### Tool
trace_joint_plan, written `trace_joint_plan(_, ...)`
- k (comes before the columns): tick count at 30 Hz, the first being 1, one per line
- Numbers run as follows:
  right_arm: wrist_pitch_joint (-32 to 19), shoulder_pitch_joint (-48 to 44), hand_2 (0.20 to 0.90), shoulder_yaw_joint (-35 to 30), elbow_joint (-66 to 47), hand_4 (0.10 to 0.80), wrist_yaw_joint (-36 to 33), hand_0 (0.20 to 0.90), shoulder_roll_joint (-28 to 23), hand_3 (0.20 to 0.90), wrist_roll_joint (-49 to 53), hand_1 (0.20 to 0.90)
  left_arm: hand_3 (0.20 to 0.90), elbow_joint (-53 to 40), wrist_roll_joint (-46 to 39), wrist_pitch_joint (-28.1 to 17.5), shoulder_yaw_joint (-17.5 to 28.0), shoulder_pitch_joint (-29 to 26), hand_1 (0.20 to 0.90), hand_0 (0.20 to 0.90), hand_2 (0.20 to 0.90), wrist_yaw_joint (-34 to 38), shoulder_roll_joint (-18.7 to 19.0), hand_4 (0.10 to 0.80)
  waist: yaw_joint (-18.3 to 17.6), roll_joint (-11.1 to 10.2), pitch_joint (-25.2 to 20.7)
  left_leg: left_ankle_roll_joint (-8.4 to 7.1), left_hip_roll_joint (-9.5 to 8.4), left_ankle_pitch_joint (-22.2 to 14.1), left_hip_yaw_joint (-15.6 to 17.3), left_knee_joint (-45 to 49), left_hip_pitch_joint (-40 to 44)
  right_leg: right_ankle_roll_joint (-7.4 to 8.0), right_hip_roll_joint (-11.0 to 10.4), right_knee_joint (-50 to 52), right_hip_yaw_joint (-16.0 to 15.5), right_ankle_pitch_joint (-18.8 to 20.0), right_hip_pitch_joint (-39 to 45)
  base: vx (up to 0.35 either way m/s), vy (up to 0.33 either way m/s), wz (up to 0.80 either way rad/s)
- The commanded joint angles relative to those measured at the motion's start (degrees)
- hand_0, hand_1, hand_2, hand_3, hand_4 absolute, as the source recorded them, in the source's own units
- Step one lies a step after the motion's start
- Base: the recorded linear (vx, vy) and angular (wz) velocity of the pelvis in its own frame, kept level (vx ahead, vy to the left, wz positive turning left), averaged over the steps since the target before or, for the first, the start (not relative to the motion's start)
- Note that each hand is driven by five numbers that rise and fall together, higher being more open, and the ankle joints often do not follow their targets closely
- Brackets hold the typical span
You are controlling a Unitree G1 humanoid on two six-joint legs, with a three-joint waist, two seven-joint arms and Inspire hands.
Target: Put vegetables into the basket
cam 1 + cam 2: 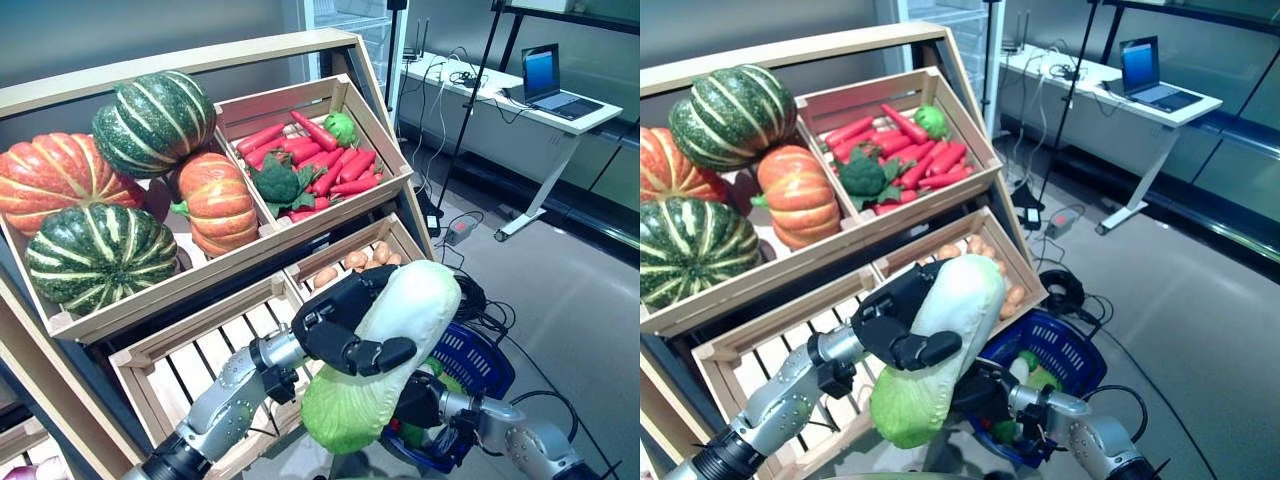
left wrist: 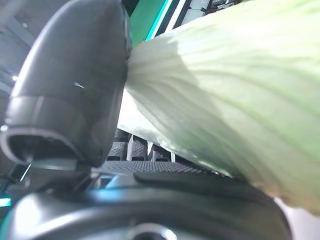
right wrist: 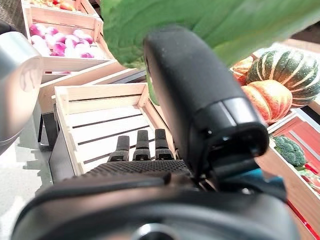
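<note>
Left eye view: pale, green-tipped cabbage (image 1: 385, 350) in left hand's (image 1: 335, 322) curled fingers (image 1: 375, 355).

Bright, soft light from above, with dark spots under the shelves.

The light falls from overhead and makes the striped green pumpkins (image 1: 155, 120) and the pale napa cabbage (image 1: 390, 340) shine. The grey floor (image 1: 580, 300) has a soft gleam, and the laptop (image 1: 545, 75) screen glows blue. A deep shadow lies under the top shelf, above the empty crate (image 1: 200, 365). In the left wrist view, the cabbage is half lit and half shaded, and the dark left hand (image 2: 75, 85) shows one tiny glint.
</note>
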Motion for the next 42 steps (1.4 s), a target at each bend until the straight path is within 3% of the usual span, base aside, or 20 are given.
trace_joint_plan(1, -4.46, -1.71, 0.900, -0.01, -3.18, 0.800, 1.36, 0.900, 3.38, 0.900, 2.82, 0.900, 0.300, -4.29, -4.88, -8.13, 5.85, -5.38, 0.300, 0.300, 0.300, 0.85, -5.31, 0.400, 0.00, -2.46, -3.55, -1.63, 0.00, -1.89, 0.33, 0.09, -0.81, 2.05, -3.33, -0.10, 0.24, 3.13, 0.99, 0.000, 0.000, 0.00)
trace_joint_plan(12, -9.52, 3.29, 0.900, -12.12, -5.33, 0.800, -2.82, 0.900, 2.32, 0.900, 4.19, 0.900, 0.300, -3.31, -2.31, -5.78, 17.16, 0.06, 0.300, 0.300, 0.300, 7.85, -4.67, 0.400, -0.50, -2.73, -2.94, -1.59, 0.42, -1.80, 0.58, 0.09, -1.25, 1.87, -3.23, -0.10, 0.10, 3.04, 0.52, -0.001, -0.001, 0.00)
trace_joint_plan(25, -12.01, 4.87, 0.900, -16.75, -5.15, 0.800, -3.14, 0.900, 2.35, 0.900, 3.87, 0.900, 0.300, -0.84, 5.67, -5.89, 22.09, 1.54, 0.300, 0.300, 0.300, 12.95, -3.02, 0.400, -0.55, -2.77, -2.18, -1.77, 0.64, -1.70, 0.42, 0.09, -1.62, 1.79, -3.19, -0.10, -0.08, 2.79, 0.19, -0.006, 0.000, 0.00)
trace_joint_plan(33, -10.35, 3.47, 0.900, -15.34, -5.37, 0.800, -1.66, 0.900, 2.34, 0.900, 4.22, 0.900, 0.300, 0.27, 11.28, -6.58, 21.89, 0.91, 0.300, 0.300, 0.300, 14.78, -2.21, 0.400, -0.25, -2.61, -1.86, -1.89, 0.75, -1.57, 0.10, 0.09, -1.87, 1.78, -3.28, -0.10, -0.30, 2.76, 0.16, -0.009, 0.001, 0.00)
trace_joint_plan(42, -8.07, 1.42, 0.900, -10.56, -8.06, 0.800, 4.14, 0.900, 2.32, 0.900, 8.77, 0.900, 0.300, 2.05, 10.47, -6.73, 17.31, -0.65, 0.300, 0.300, 0.300, 14.61, -2.41, 0.400, 0.06, -2.70, -1.80, -1.90, 0.68, -1.57, -0.22, 0.09, -1.92, 1.85, -3.16, -0.10, -0.32, 2.69, 0.18, 0.000, 0.000, 0.00)
